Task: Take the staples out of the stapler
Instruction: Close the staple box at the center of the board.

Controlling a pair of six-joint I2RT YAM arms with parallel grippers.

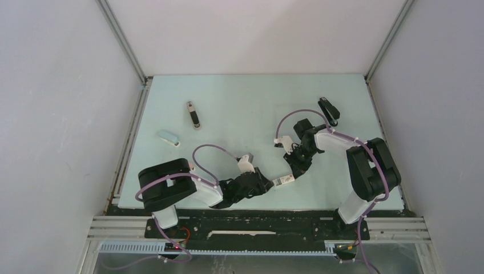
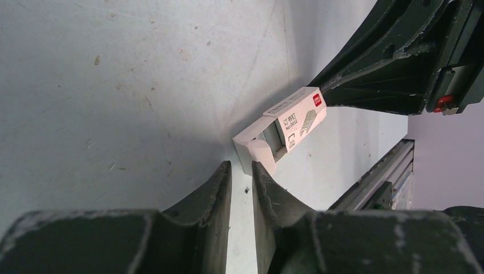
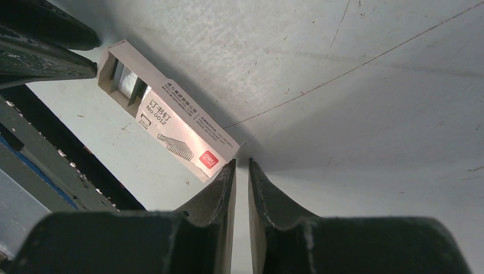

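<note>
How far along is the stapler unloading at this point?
Done: nothing visible. The stapler lies at the far left, away from both arms, with no loose staples in sight. In hand: the left tool and right tool sit at opposite ends of a staple box, its tray slid partly out. Left: opening the stapler and emptying it.

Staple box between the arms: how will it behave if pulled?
Probably light and crushable: the staple box looks like thin card. Its inner tray sticks out, so a tug would likely slide it further. Flat-sided, so unlikely to roll.
</note>
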